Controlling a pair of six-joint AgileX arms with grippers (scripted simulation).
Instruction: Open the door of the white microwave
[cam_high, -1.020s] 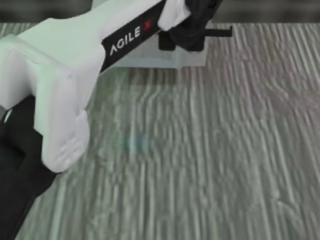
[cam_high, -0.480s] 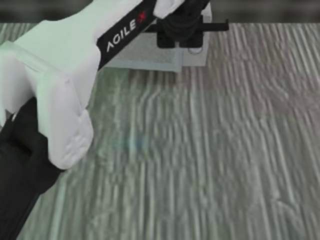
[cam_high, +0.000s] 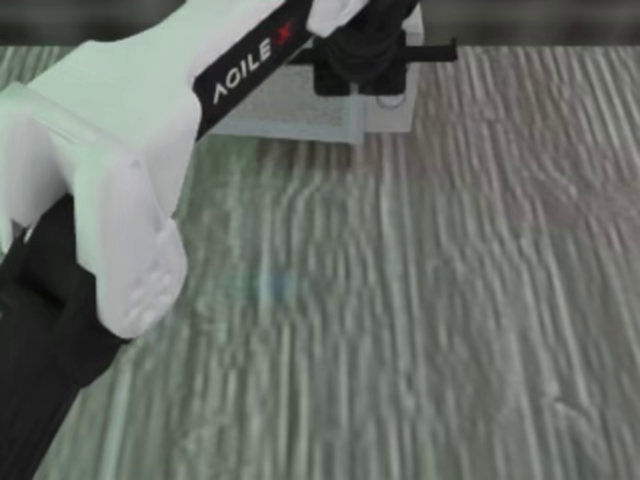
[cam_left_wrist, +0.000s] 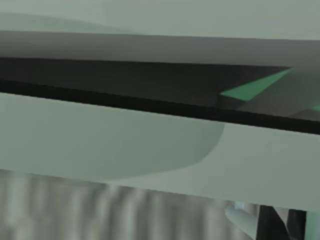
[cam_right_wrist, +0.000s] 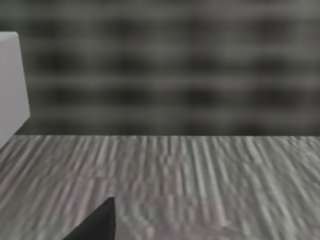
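Observation:
The white microwave (cam_high: 402, 118) stands at the table's far edge, near the middle of the top view. Its door (cam_high: 300, 115), with the grey mesh window, juts a little past the control strip and its knob (cam_high: 393, 100), so it stands slightly ajar. My left gripper (cam_high: 365, 82) hangs over the door's right edge and seems shut on it. The left wrist view is filled by pale microwave surfaces (cam_left_wrist: 150, 145) and a dark gap, with a black finger (cam_left_wrist: 272, 225) at a corner. My right arm is out of the top view. Its wrist view shows one dark fingertip (cam_right_wrist: 100, 222).
The grey wood-grain table (cam_high: 420, 300) stretches in front of the microwave. My left arm's white link (cam_high: 110, 150) crosses the top view's left side. A white box wall (cam_right_wrist: 11, 85) stands at the edge of the right wrist view.
A second ago the door lay flush. My left gripper then shifted slightly left and back with it, and the mesh window came into view. Little has changed in the last half second.

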